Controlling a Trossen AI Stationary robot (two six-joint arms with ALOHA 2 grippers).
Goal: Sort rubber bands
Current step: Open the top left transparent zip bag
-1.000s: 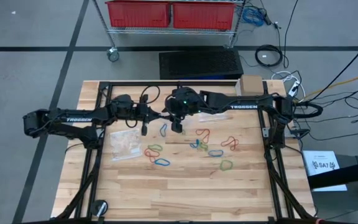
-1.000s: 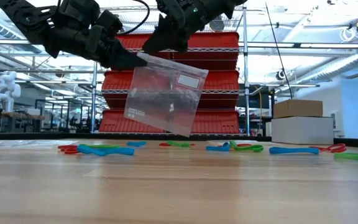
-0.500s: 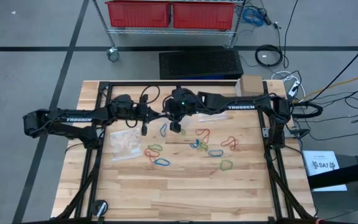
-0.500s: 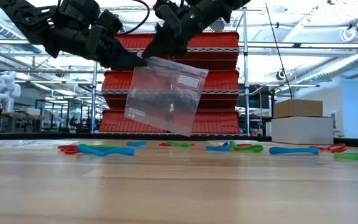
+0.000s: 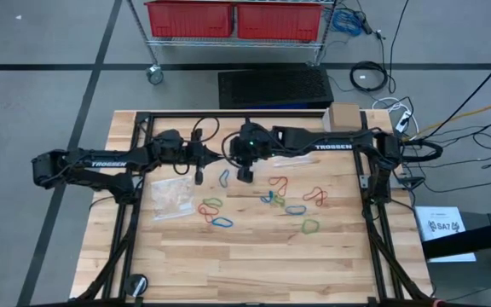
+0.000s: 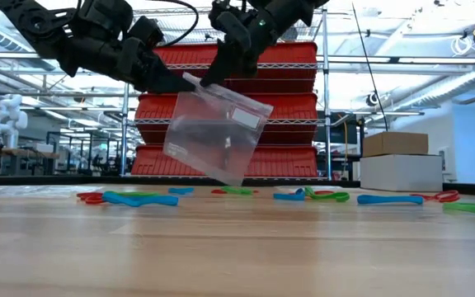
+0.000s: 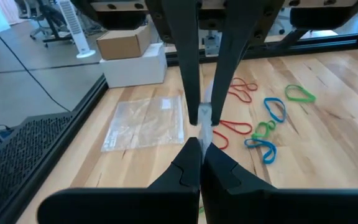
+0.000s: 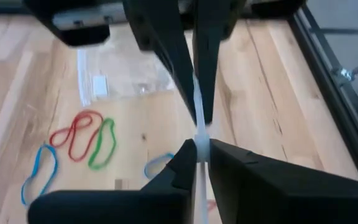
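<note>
Bag (image 6: 215, 136) of clear plastic, small and zip-topped, hangs in the air above the rear-middle of the wooden desk (image 5: 254, 264), tilted, with its mouth uppermost. The left gripper (image 6: 174, 81) is pressed together on 1 top corner. The right gripper (image 6: 211, 78) meets the same top edge just beside it, its fingers nearly together on the film, as the right wrist view shows. So both tools pinch the bag's mouth, and I judge the coming move to be pulling that mouth apart.

The rubber bands (image 5: 267, 202), thin loops of red, blue and green, lie flat on the desk below and towards the front and right edge of the bag, about 10 of them scattered across the middle. A blue band (image 5: 224, 177) lies nearest, almost under the right gripper; that arm is the closer to the spread.

A second clear plastic bag (image 5: 170, 197) lies flat near the left edge. A cardboard box (image 5: 344, 116) sits at the rear right corner. Nothing stands between bag and bands.
</note>
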